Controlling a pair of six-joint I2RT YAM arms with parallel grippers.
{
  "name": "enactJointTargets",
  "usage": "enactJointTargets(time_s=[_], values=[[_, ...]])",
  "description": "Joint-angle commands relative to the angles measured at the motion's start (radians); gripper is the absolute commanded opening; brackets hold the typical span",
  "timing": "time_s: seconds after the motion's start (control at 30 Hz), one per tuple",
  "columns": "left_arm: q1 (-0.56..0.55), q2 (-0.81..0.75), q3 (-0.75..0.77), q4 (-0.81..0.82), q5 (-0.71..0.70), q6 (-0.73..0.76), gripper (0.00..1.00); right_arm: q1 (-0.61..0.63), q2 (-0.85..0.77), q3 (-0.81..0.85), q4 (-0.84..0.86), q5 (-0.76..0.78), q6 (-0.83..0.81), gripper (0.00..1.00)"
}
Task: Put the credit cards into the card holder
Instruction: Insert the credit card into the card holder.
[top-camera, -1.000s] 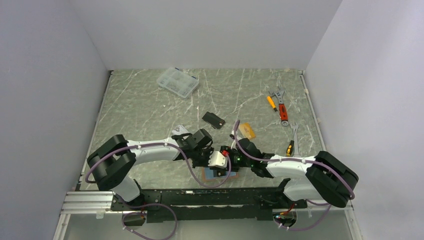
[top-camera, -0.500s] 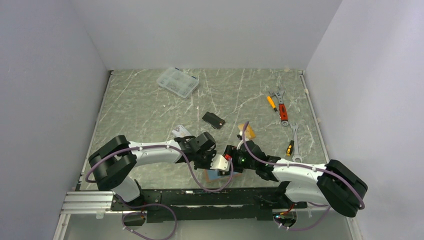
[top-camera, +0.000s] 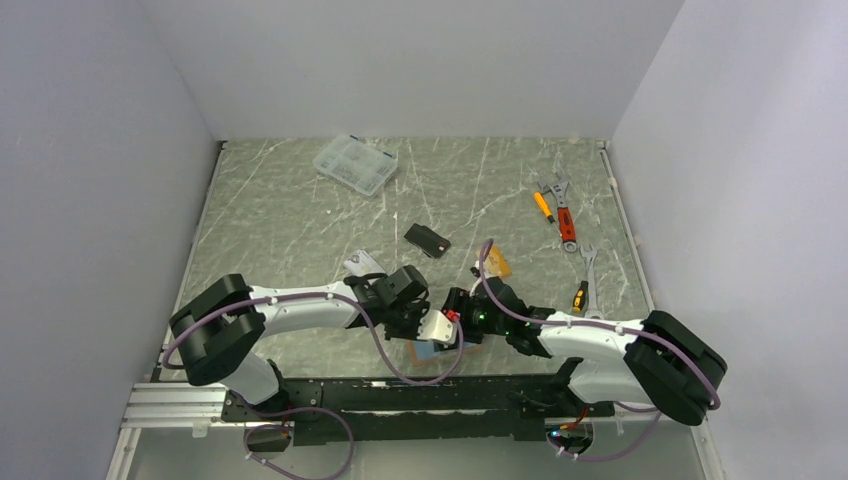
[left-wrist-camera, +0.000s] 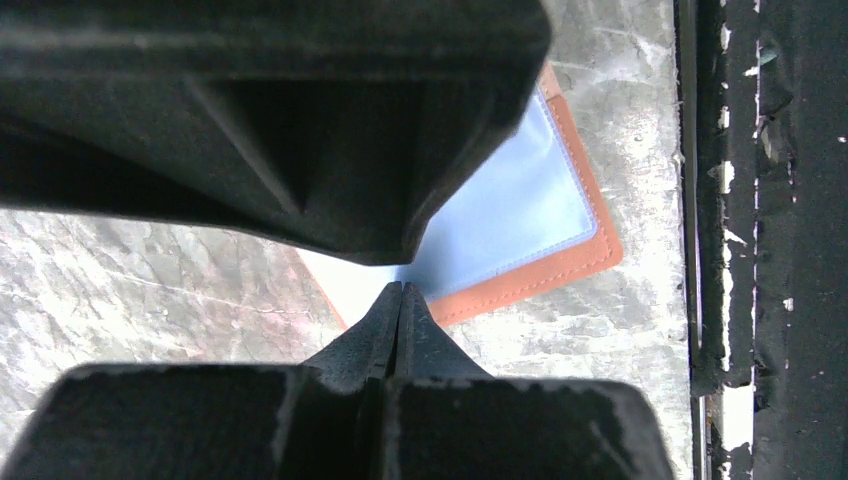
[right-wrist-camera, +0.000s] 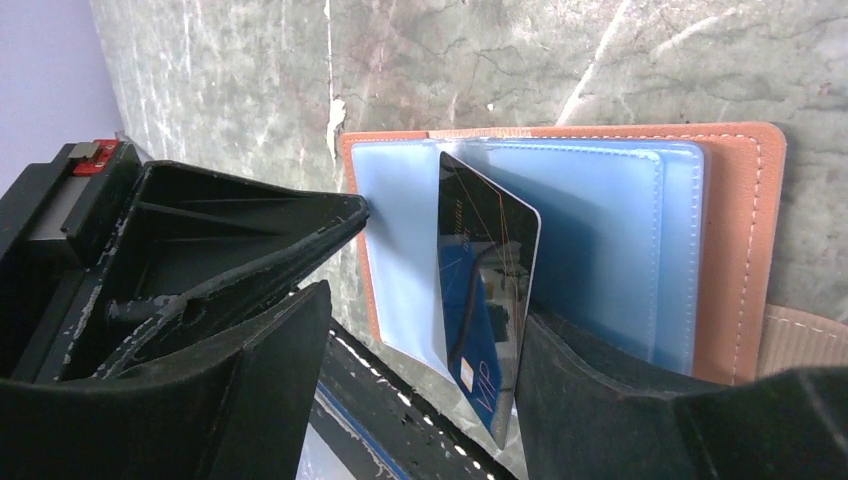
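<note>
at the near edge, just inside the rail (left-wrist-camera: 720, 250), the holder (right-wrist-camera: 735, 250) lies open and flat with its pale blue sleeves up. the left claw (left-wrist-camera: 400, 288) has its tips closed together on the sleeve by the holder's border. i cannot tell whether it pinches a leaf or only pins it down. the right claw (top-camera: 455, 322) is over the sleeves with a dark card (right-wrist-camera: 487, 300) standing on edge against one finger (right-wrist-camera: 620, 400). the dark mass on the card's other side stands clear of it, so i cannot tell if the card is truly gripped. the step in hand looks like feeding this card into a pocket. next, it likely needs tipping flatter, its leading edge lined up with the slot, then a push along the sleeve. farther out lie the grey card (top-camera: 360, 263), the black card (top-camera: 427, 240) and the orange card (top-camera: 495, 263), not yet stowed.
</note>
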Motion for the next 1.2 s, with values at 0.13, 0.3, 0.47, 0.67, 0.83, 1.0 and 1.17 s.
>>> enactJointTargets(time_s=[0.13, 0.3, 0.47, 0.67, 0.83, 1.0, 1.17], values=[[0.01, -0.057, -0.027, -0.006, 0.003, 0.003, 0.0, 0.006, -0.008, 0.031, -0.444, 0.116, 0.016, 0.69], [0.011, -0.061, -0.037, -0.007, -0.003, 0.006, 0.0, 0.009, -0.099, -0.012, -0.408, 0.109, 0.037, 0.68], [0.01, -0.06, -0.037, -0.011, -0.005, 0.008, 0.0, 0.006, -0.163, -0.012, -0.408, 0.077, 0.017, 0.63], [0.01, -0.066, 0.007, -0.037, -0.002, 0.001, 0.0, 0.007, -0.075, 0.047, -0.44, 0.08, -0.011, 0.51], [0.031, -0.085, 0.116, -0.148, 0.049, -0.016, 0.0, 0.007, -0.003, 0.033, -0.353, 0.062, 0.006, 0.36], [-0.016, -0.074, 0.173, -0.237, 0.147, -0.047, 0.0, 0.007, 0.049, 0.062, -0.353, 0.037, -0.009, 0.35], [-0.094, -0.006, 0.133, -0.195, 0.148, -0.027, 0.0, 0.006, 0.015, 0.077, -0.414, 0.044, -0.015, 0.5]])
